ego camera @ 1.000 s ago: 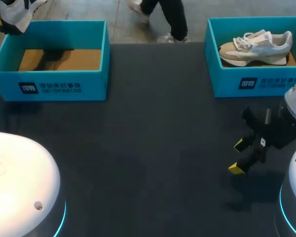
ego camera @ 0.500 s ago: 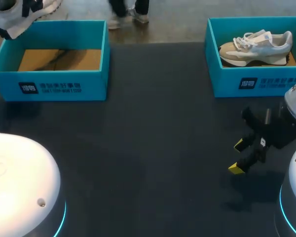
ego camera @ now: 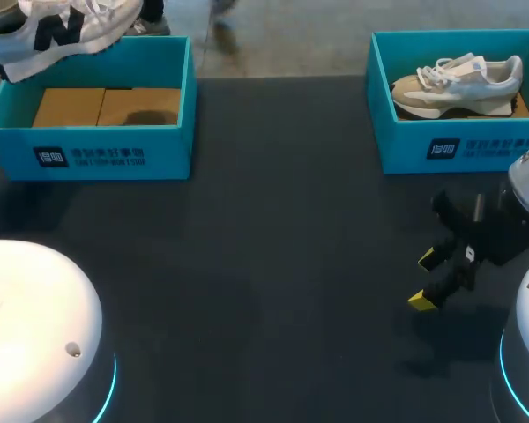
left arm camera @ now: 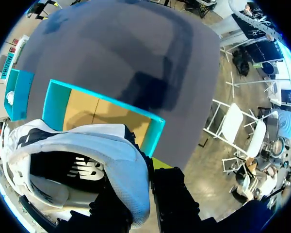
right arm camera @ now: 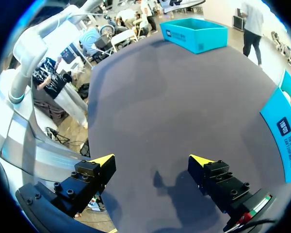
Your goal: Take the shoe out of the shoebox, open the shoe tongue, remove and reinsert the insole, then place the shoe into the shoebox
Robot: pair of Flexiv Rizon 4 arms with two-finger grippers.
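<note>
A white and grey shoe [ego camera: 57, 26] with a black logo hangs above the back left corner of the left teal shoebox [ego camera: 88, 145]. In the left wrist view my left gripper [left arm camera: 148, 167] is shut on the shoe [left arm camera: 87, 160] at its heel rim, with the empty box [left arm camera: 102, 109] below it. A second, beige and white shoe [ego camera: 457, 84] lies on its side in the right teal shoebox [ego camera: 441, 145]. My right gripper [ego camera: 434, 278] hovers low over the table in front of that box, open, with nothing between its fingers [right arm camera: 103, 160].
The dark table [ego camera: 273, 247] stretches wide between the two boxes. The white arm bases [ego camera: 35, 326] stand at the near left and near right corners. From the right wrist the left box [right arm camera: 194, 31] shows far ahead, the right box [right arm camera: 283, 126] close beside.
The held shoe has moved rightward, further into the head view above the left box, and its shadow in the box has shifted right. The right arm has not moved.
</note>
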